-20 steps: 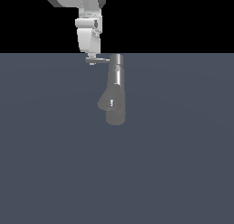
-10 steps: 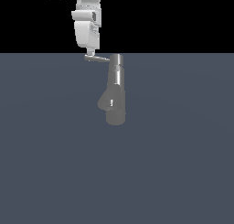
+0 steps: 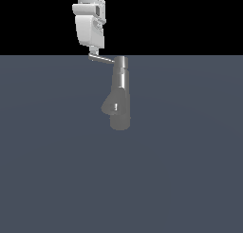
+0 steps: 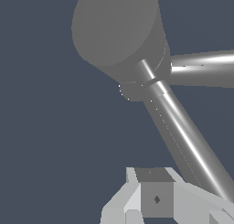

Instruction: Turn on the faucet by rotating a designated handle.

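I looked for words or labels and saw none on anything. The faucet [image 3: 120, 99] was a small grey metal tap that stood up straight near the middle of the exterior view, on a flat blue-grey floor [image 3: 190, 170]. Its body was a round tube with a round cap on top, and it got a bit wider low down. A short fat spout [image 3: 108, 106] bulged out of its side toward the exterior view's left. The handle [image 3: 101, 59] was a thin, shiny grey rod, much slimmer than the body. It stuck out sideways from the top cap toward the exterior view's left and tipped up a little at its far end. In the wrist view the faucet [image 4: 119, 33] showed its round cap from above, and the handle [image 4: 183, 136] ran from the cap as a long bright bar right up to the white fingers [image 4: 151, 195]. The white arm [image 3: 89, 23] hung down from above, and my end effector [image 3: 94, 52] sat right at the far tip of the handle, touching it or just beside it. I could not tell if the end effector was released or clenched, because the fingers were too small in one view and cut off in the other.
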Robot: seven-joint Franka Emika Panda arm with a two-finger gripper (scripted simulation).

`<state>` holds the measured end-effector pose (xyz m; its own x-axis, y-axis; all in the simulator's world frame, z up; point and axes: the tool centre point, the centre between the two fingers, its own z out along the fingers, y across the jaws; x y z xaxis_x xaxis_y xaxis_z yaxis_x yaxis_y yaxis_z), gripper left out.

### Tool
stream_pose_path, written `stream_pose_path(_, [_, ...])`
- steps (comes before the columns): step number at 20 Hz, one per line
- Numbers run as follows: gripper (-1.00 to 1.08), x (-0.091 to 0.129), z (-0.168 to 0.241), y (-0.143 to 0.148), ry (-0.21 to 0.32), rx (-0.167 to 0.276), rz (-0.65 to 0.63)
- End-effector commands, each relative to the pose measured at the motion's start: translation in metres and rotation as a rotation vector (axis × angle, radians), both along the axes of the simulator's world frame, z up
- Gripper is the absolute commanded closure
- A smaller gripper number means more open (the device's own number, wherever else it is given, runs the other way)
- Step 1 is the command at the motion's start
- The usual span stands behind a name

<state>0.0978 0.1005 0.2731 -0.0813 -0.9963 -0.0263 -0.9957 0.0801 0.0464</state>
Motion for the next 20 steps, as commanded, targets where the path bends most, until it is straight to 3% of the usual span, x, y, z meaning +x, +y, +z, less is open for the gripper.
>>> stream_pose_path(1, [1.08,-0.011,-0.002,0.009,0.016,0.002,0.013])
stream_pose_path(5, [1.08,-0.010,0.003,-0.001,0.003,-0.002,-0.003])
stream_pose_path(20, [1.08,-0.047,0.017,-0.025,0.010,0.000,0.005])
